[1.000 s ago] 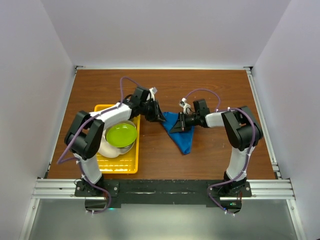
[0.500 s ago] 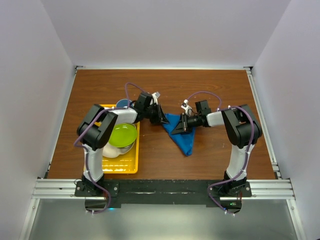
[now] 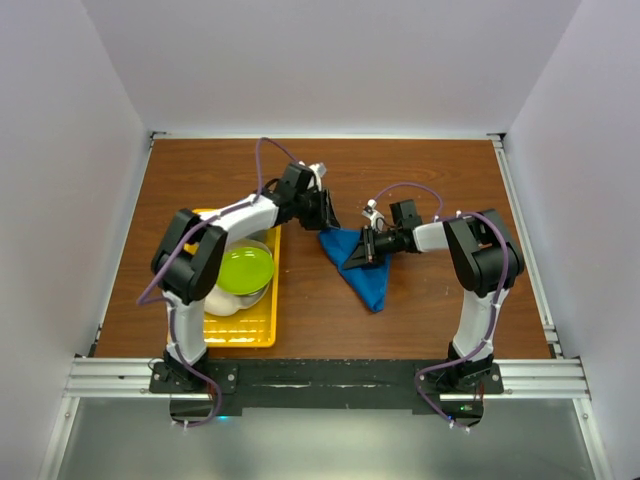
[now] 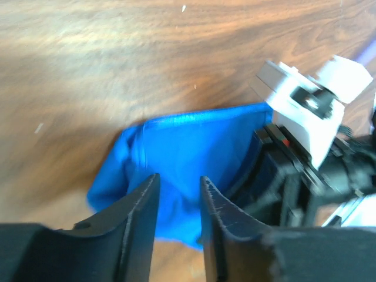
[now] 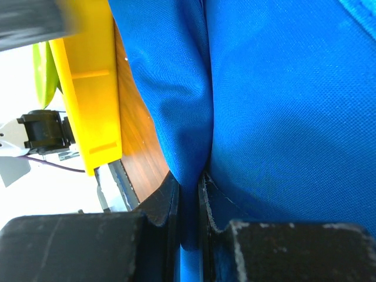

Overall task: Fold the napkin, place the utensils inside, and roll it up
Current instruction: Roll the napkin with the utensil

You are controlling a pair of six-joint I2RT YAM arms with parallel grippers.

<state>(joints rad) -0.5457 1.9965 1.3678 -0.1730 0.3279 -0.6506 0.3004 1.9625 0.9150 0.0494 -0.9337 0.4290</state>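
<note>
The napkin [image 3: 366, 278] lies as a folded blue triangle in the middle of the table [image 3: 440, 180], right of the yellow tray [image 3: 262, 332]. The right gripper [image 5: 189, 191] pinches a ridge of cloth in its far part. The left gripper [image 4: 178, 185] hovers over the far-left corner, jaws parted and holding nothing. If the left closes off the corner while the right pulls, the fold may drag open or bunch.

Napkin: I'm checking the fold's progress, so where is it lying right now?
In the top view the napkin lies mid-table, right of the yellow tray, a fold pinched in the right hand.
</note>
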